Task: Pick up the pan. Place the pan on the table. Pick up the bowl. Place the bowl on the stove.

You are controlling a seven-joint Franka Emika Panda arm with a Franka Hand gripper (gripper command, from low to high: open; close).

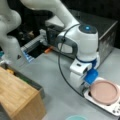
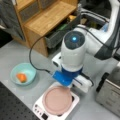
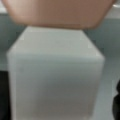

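Observation:
The pinkish-brown pan [image 1: 104, 92] [image 2: 57, 100] rests on the white stove [image 1: 110, 108] [image 2: 39, 107] in both front views. My gripper [image 3: 60, 100] is low at the pan's rim, with the wrist covering it in both front views. In the wrist view the pan's white handle [image 3: 55, 75] fills the space between my dark fingers [image 3: 3, 95]; the right finger stands a little apart from it. The pan's body [image 3: 60, 12] lies just beyond. The teal bowl [image 2: 15, 70] [image 1: 76, 117] stands on the grey table [image 2: 15, 50], with an orange piece [image 2: 21, 77] in it.
A light wooden box [image 1: 17, 97] [image 2: 47, 17] stands on the table, with an open grey drawer [image 2: 62, 32] beside it. A steel toaster oven [image 1: 106, 27] [image 2: 110, 92] stands close to the stove. A black cable [image 1: 60, 62] loops from my wrist.

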